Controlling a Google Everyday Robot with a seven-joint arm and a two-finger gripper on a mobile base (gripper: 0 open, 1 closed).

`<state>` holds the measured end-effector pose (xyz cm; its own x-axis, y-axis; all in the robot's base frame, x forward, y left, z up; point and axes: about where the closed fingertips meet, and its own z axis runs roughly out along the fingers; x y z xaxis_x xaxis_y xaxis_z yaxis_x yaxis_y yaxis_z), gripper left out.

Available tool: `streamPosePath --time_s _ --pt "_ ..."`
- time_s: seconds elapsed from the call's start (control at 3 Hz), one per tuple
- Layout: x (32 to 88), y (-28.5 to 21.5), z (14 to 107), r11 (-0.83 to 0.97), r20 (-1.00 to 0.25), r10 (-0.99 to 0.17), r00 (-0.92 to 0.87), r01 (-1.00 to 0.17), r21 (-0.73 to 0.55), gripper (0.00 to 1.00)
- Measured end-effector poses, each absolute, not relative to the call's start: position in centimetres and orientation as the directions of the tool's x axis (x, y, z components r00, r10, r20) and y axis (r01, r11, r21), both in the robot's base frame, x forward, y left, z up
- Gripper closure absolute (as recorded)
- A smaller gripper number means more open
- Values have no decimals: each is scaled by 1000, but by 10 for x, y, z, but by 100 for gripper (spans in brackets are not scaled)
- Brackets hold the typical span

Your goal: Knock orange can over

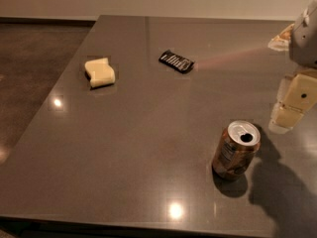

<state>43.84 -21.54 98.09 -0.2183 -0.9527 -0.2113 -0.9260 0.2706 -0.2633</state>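
Note:
The orange can (236, 150) stands upright on the dark grey table (148, 133), towards the front right. Its silver top with the pull-tab hole faces up. My gripper (292, 105) hangs at the right edge of the camera view, above and to the right of the can. It has pale yellow pads and a grey wrist above. A small gap lies between it and the can's top. Its shadow falls on the table right of the can.
A pale yellow sponge block (100, 72) lies at the back left of the table. A flat black snack wrapper (176, 61) lies at the back middle. The table's front edge runs along the bottom, and dark floor shows at the left.

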Motion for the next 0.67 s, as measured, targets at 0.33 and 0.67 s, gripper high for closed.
streamPosePath --time_s 0.33,0.67 --pt "438 -215 981 271 -211 -953 -218 -926 -264 0" --pt "429 -211 982 304 -255 -937 -238 -916 -260 0"
